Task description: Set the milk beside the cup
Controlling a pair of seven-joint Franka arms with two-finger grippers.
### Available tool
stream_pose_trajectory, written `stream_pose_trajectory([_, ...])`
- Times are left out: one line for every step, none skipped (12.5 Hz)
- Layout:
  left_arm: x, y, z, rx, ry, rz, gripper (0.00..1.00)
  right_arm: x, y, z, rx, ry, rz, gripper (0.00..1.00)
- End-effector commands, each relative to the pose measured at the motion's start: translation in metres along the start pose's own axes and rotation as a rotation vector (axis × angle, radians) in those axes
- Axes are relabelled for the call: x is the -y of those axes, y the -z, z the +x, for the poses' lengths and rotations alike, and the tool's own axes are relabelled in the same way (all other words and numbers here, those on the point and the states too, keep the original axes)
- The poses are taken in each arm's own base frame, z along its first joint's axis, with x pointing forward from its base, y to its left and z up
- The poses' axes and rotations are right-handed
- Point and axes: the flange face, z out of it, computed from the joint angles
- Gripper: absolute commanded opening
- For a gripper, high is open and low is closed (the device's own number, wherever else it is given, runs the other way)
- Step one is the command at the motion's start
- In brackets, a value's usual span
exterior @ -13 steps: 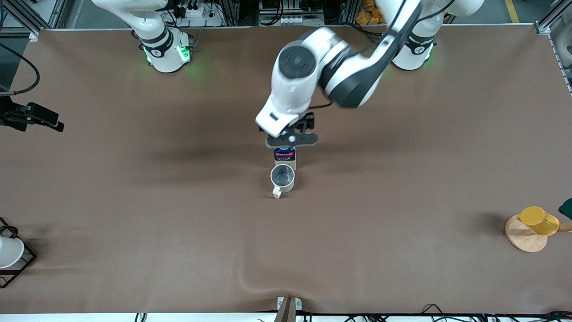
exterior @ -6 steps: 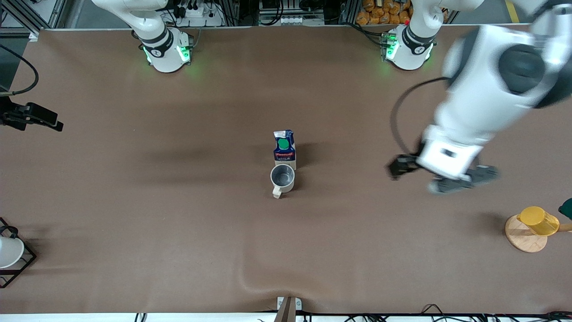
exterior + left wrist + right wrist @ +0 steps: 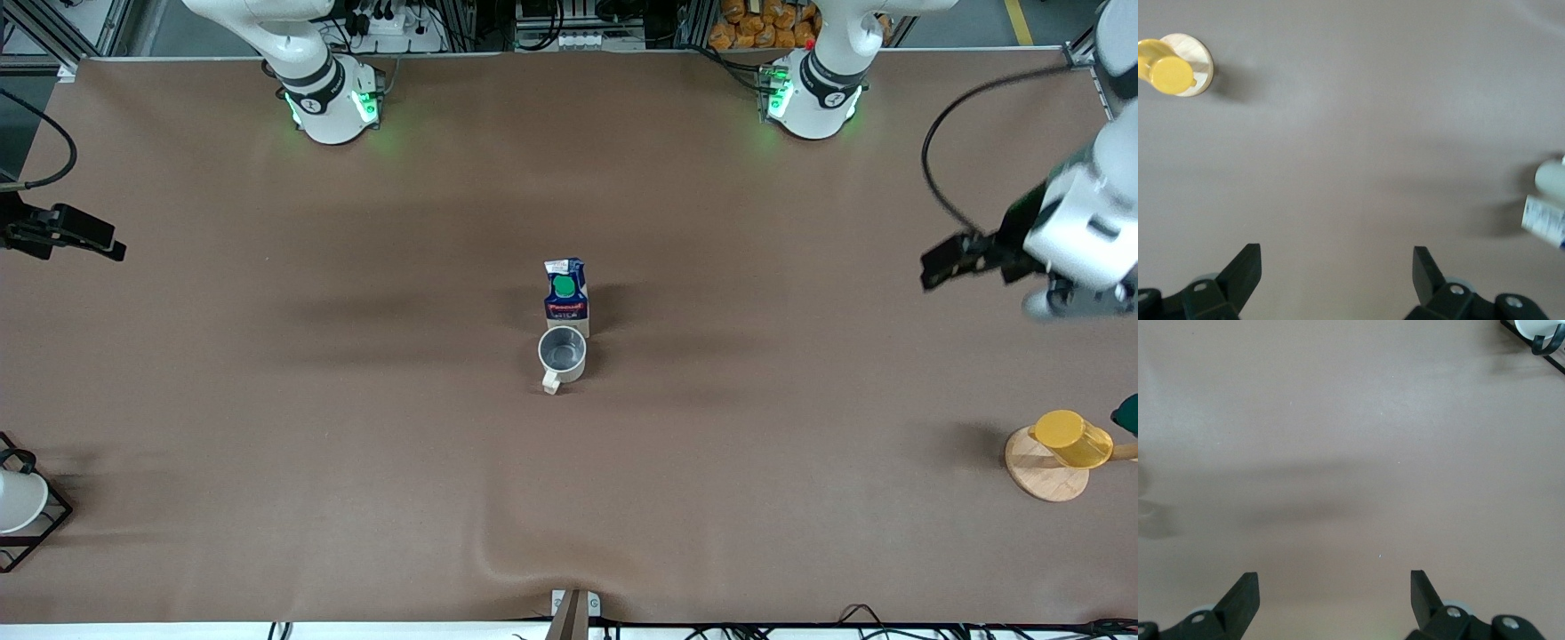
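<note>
With the small dark blue gable-top milk carton (image 3: 565,293) standing just beside the cream mug (image 3: 562,353), farther from the front camera, placement looked done. My left gripper (image 3: 1335,280) hung wide open and empty over bare table toward the left arm's end. My right gripper (image 3: 1331,597) waited, equally spread, holding nothing.

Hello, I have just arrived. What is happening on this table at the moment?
Nothing is being held right now. The milk carton stands upright in the middle of the table, right beside the cream mug, which is slightly nearer the front camera. The left gripper is open and empty, up over the left arm's end of the table. The right gripper is also open and empty, and that arm waits at its own end.
</note>
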Motion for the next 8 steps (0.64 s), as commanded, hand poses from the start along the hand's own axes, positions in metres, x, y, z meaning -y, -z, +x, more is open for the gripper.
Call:
stream_pose_trajectory([0.025, 0.013, -0.043, 0.011, -0.080, 0.018, 1.00, 0.001, 0.002, -0.001, 0.006, -0.010, -0.010, 1.00])
stream_pose_trajectory([0.028, 0.027, -0.047, -0.016, -0.095, 0.017, 1.00, 0.000, 0.001, 0.000, 0.008, -0.011, -0.010, 1.00])
stream_pose_trajectory([0.028, 0.035, -0.049, -0.031, -0.115, 0.016, 1.00, 0.001, 0.000, 0.000, 0.009, -0.010, -0.010, 1.00])
stream_pose_trajectory([0.029, 0.043, -0.050, -0.040, -0.133, 0.014, 1.00, 0.001, -0.001, 0.000, 0.011, -0.010, -0.010, 1.00])
stream_pose_trajectory([0.034, 0.045, -0.052, -0.020, -0.128, 0.011, 1.00, 0.001, -0.003, 0.000, 0.011, -0.010, -0.010, 1.00])
stream_pose_trajectory([0.034, 0.049, -0.055, -0.014, -0.151, 0.015, 1.00, 0.001, -0.003, 0.000, 0.012, -0.010, -0.010, 1.00])
stream_pose_trajectory([0.036, 0.052, -0.057, -0.006, -0.180, 0.018, 1.00, 0.001, -0.004, 0.000, 0.014, -0.010, -0.010, 1.00])
stream_pose_trajectory([0.037, 0.056, -0.060, 0.009, -0.195, 0.019, 1.00, 0.001, -0.005, 0.000, 0.015, -0.010, -0.010, 1.00])
